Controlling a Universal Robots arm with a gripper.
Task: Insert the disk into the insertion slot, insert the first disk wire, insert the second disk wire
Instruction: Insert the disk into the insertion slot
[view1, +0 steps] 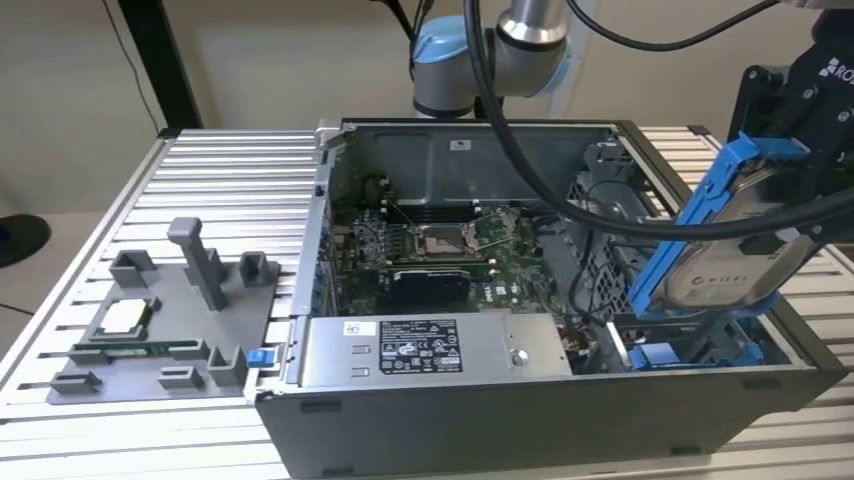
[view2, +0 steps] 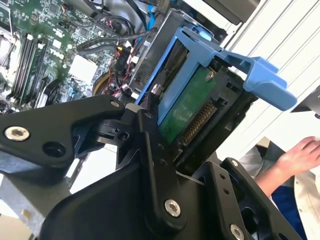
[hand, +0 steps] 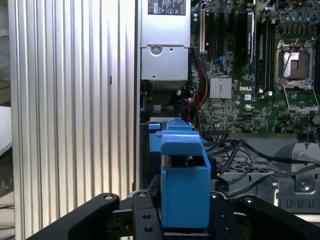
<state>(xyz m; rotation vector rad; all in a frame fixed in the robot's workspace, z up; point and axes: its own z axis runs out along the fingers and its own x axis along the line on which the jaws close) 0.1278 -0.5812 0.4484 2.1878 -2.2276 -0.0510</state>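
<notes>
Open dark-grey metal computer case (view1: 534, 420) sits below the black two-fingered gripper (hand: 185, 225). Narrow grey insertion slot with blue rails (view1: 667, 355) lies just beneath it. The flat silver-grey disk in its blue plastic frame (view1: 727, 265) hangs tilted — lower end near those rails — clamped between the fingers.

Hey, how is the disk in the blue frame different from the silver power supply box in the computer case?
The disk is held tilted over the case by the gripper; the power supply box lies flat inside it. The disk sits in a bright blue frame; the power supply box has none. The disk looks thinner than the power supply box. Both are silver-grey with a printed label.
</notes>
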